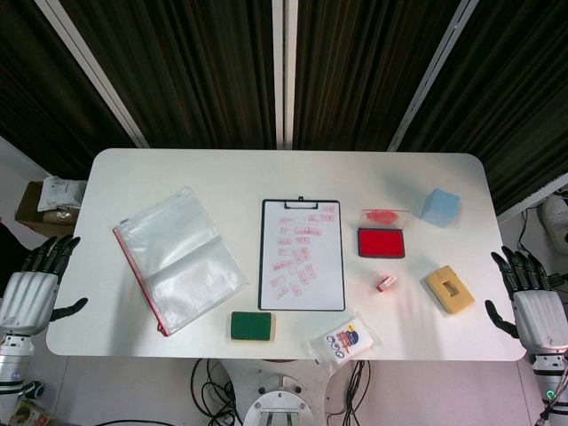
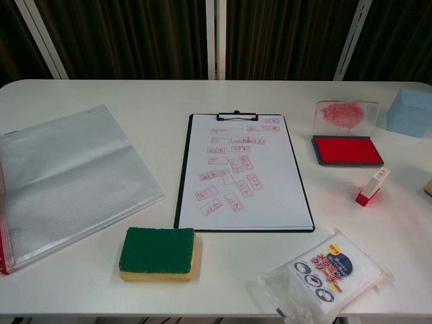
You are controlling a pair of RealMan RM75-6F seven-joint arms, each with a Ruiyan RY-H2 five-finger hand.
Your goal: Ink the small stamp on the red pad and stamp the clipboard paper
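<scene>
The small red-and-white stamp (image 1: 385, 283) (image 2: 372, 186) stands upright on the table, just below the red ink pad (image 1: 382, 242) (image 2: 347, 150), whose clear lid stands open behind it. The clipboard (image 1: 302, 254) (image 2: 243, 171) lies mid-table; its paper carries several red stamp marks. My left hand (image 1: 35, 286) hangs off the table's left edge, fingers spread, holding nothing. My right hand (image 1: 531, 299) hangs off the right edge, likewise spread and empty. Neither hand shows in the chest view.
A clear zip pouch (image 1: 177, 257) (image 2: 64, 175) lies at the left. A green-and-yellow sponge (image 1: 252, 326) (image 2: 157, 252) and a white packet (image 1: 346, 341) (image 2: 327, 277) sit near the front edge. A blue box (image 1: 439, 207) (image 2: 410, 112) and a yellow block (image 1: 449, 289) stand at the right.
</scene>
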